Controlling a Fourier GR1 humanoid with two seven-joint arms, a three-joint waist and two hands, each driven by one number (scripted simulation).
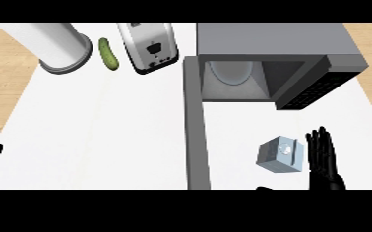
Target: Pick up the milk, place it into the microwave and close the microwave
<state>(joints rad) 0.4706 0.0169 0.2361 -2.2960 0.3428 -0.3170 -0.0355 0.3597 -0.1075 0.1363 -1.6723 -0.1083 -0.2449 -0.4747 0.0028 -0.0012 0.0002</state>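
Head view, kitchen counter: The milk (278, 154), a small grey-white carton, is seen standing tilted on the white counter (94, 128), in front of the open microwave (269, 44) and just to the right of its door (195, 128). The door is swung fully out toward the viewer and is shown edge-on as a long grey bar. Inside the lit cavity a round glass plate (231, 72) can be made out. The dark control panel (320, 86) is seen at the microwave's right side.

The right hand (322, 153) is pictured just beside the milk, on its right. Its black fingers are held straight and close together, pointing away from the viewer, and nothing is gripped. Whether the milk is touched by them cannot be told.

Only a dark sliver of the left hand (1, 148) is seen, at the view's left edge; its state cannot be told.

Farther back on the counter, well apart from the milk, a toaster (149, 46) is shown, with a green cucumber (108, 54) lying just beside it and a large pale cylinder (54, 46) to the left.
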